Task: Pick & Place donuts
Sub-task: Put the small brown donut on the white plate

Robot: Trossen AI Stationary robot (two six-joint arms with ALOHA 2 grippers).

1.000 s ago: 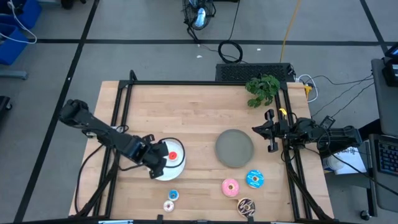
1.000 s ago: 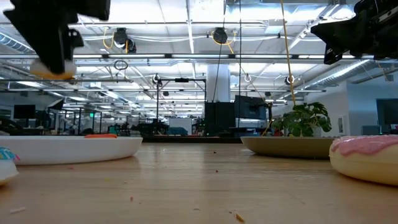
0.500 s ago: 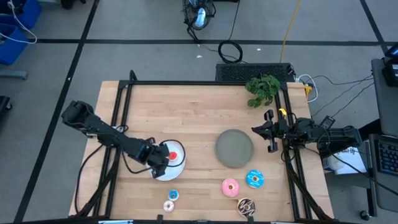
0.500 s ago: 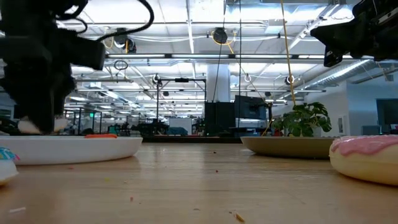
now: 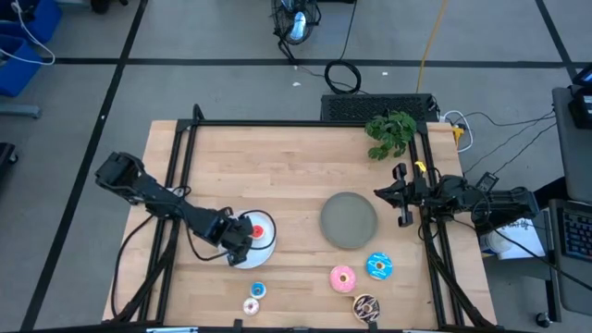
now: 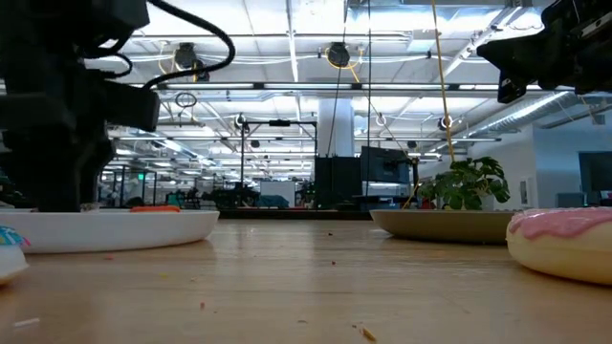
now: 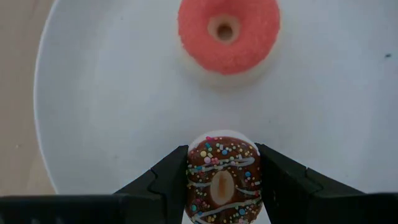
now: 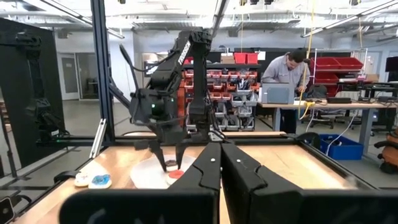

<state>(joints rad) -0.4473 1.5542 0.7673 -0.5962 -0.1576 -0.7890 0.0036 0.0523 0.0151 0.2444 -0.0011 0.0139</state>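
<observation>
Left gripper (image 7: 219, 180) is clamped on a small brown-iced toy donut with coloured sprinkles and white drizzle (image 7: 222, 177) — one dark finger on each side of the ring, icing facing the wrist camera. It is low over the big plain white disc plate (image 7: 112, 112), near the plate's edge. In the low view the dark gripper body reaches down to the plate rim, so the donut looks to be at or just above the plate surface; contact cannot be confirmed. Judgement: this is the placing step, release not yet done.

Just ahead of the fingers, further in on the same plate, lies a small red-iced toy donut (image 7: 228, 34), flat and apart from the held one. Holding the brown one short of it leaves room to drop without stacking.

Outward on the wooden table (image 5: 277, 166): just off the plate on the side nearest the table's front edge are a tiny blue-iced donut (image 5: 258, 290) and a tiny whitish one (image 5: 251, 306). Well apart, in front of the plain grey disc plate (image 5: 349, 220), sit a larger pink donut (image 5: 342, 277), a larger blue donut (image 5: 376, 265) and a dark brown sprinkled donut (image 5: 366, 307) — five not yet on a plate.

Right gripper (image 5: 404, 196) waits at the far table edge beside the grey plate, fingers pressed together, holding nothing.
</observation>
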